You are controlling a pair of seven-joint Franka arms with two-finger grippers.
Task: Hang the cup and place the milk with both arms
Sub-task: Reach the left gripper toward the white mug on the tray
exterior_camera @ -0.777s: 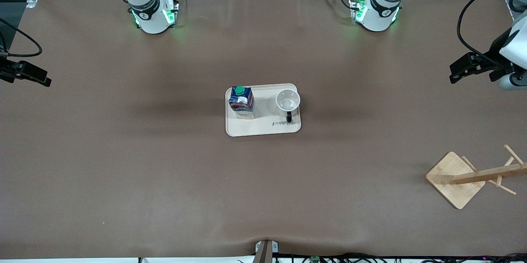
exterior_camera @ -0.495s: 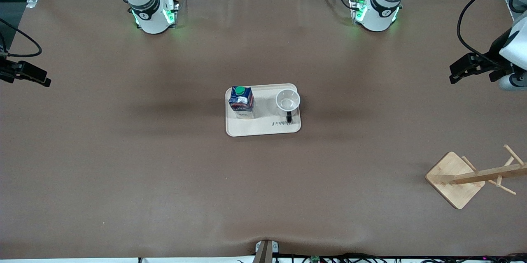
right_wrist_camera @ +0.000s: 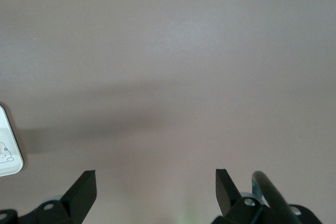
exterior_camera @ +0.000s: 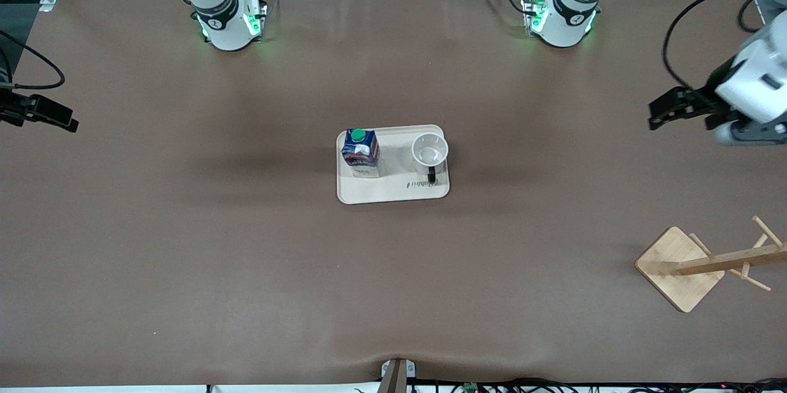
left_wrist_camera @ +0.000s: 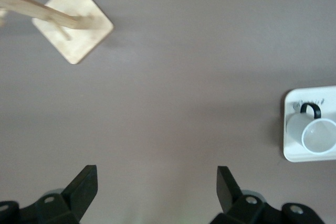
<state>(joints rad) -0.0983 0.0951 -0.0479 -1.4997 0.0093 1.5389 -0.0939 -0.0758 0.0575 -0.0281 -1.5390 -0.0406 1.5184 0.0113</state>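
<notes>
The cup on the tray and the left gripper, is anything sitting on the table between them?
No. Between the cup on the tray and the left gripper there is only bare brown table, as the front view and the left wrist view both show.

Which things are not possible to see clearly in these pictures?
- Cup: its smiley face is hidden in the front view, seen from above.
- Wooden rack: its top is cut off by the front view's edge.
- Milk: label print too small to read.
- Tray: only a corner shows in the right wrist view.

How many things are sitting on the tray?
2. The milk carton stands at the right arm's end of the tray; the white cup stands at the left arm's end. Nothing seems hidden.
</notes>
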